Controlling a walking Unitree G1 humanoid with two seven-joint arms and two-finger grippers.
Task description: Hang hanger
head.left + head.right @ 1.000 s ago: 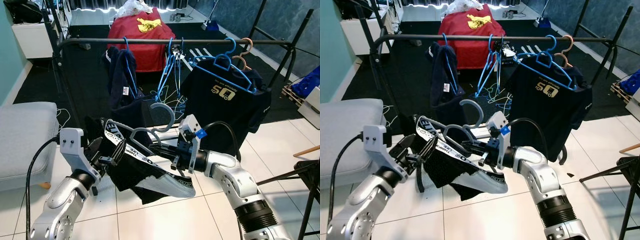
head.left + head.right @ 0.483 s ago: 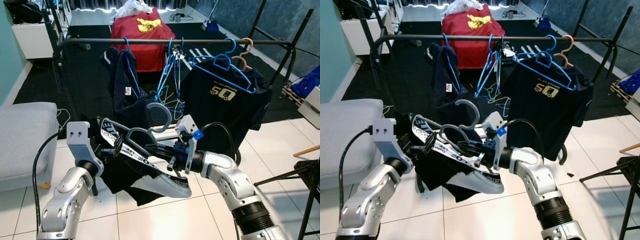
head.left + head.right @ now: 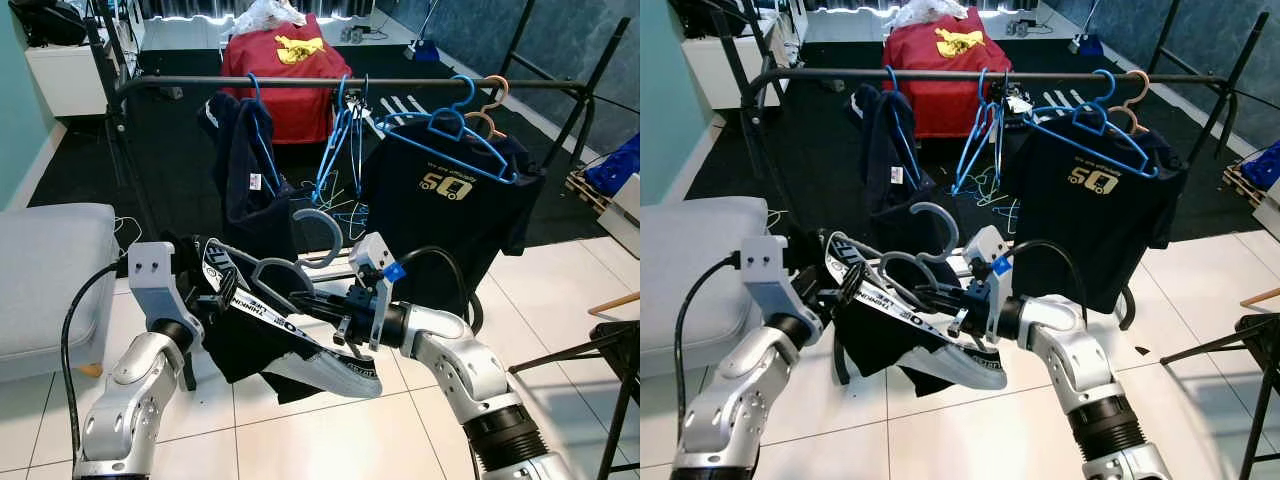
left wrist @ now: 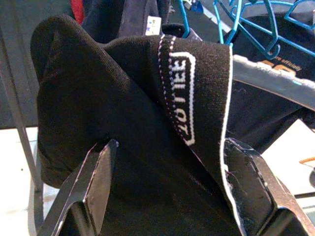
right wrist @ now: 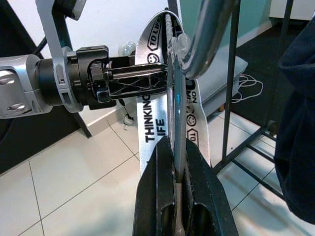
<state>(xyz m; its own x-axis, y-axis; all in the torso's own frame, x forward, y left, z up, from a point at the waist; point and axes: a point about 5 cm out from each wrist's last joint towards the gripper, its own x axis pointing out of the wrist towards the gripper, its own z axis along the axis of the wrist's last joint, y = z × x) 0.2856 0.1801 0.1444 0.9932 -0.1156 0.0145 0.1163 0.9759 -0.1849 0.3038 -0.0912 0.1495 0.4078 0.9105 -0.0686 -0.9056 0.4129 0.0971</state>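
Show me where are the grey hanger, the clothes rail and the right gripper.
grey hanger (image 3: 318, 225): left eye view, on its curved hook.
clothes rail (image 3: 300, 84): left eye view, on the bare horizontal bar.
right gripper (image 5: 178, 167): right wrist view, between the fingertips, clamped on the hanger.

My left gripper (image 4: 170, 196) has its jaws spread wide, a bunched black garment (image 4: 123, 123) with a white-lettered band filling the gap between them. A grey hanger (image 4: 275, 83) arm runs past just beyond it. Blue hangers (image 4: 236, 19) and a black shirt (image 4: 290, 59) hang behind.
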